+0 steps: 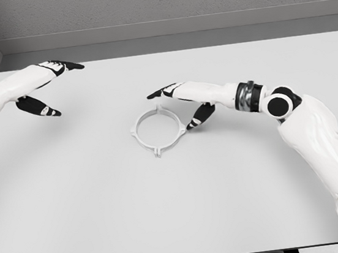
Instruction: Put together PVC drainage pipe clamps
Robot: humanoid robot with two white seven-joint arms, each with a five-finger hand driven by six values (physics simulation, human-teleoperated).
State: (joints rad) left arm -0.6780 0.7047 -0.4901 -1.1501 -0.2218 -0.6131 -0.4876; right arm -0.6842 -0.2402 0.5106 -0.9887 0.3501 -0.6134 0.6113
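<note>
A white ring-shaped pipe clamp (158, 130) with small tabs around its rim lies flat near the middle of the white table (74, 206). My right hand (181, 103) hovers just right of and behind the ring, fingers stretched out toward the left and thumb hanging down beside the ring's right edge; it holds nothing. At the far left my left hand (50, 85) floats above the table, well away from the clamp, with its fingers extended, its thumb pointing down and nothing in it.
The table's back edge stands a little way from a grey wall (154, 5). Its front edge runs along the bottom of the picture. No other objects show on the tabletop.
</note>
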